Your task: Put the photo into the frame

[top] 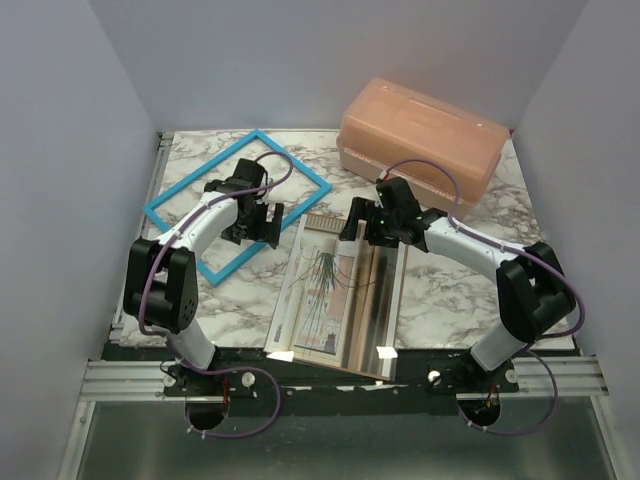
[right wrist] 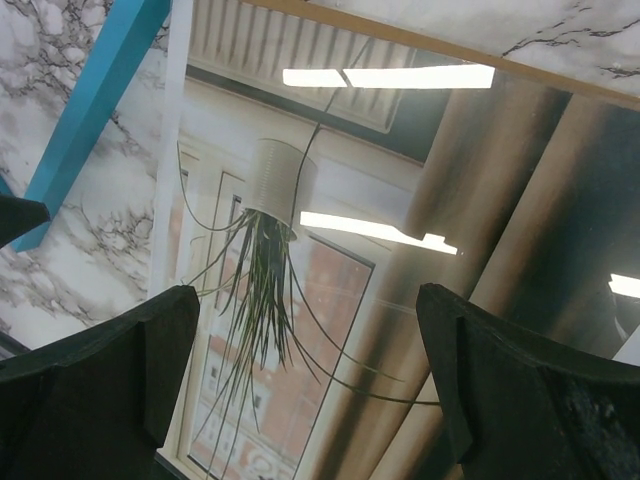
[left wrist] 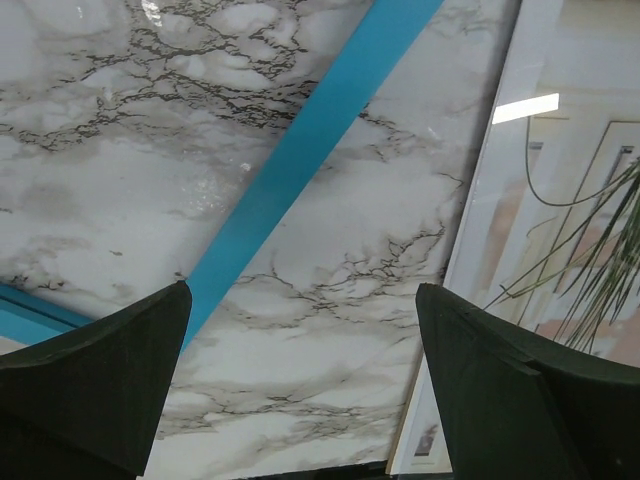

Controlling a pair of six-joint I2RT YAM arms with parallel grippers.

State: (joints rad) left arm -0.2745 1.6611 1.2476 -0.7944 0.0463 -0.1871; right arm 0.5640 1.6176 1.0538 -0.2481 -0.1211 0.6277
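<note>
A marble table [top: 450,290] fills the middle of the picture; a peach box [top: 425,140] sits at the upper right; the photo [top: 325,300] lies flat at the lower middle, outside the frame [top: 200,171], which lies at the upper left; the left claw [left wrist: 302,300] hangs wide and empty over bare marble between them; the right claw [right wrist: 305,300] hangs wide and empty over the photo.
</note>
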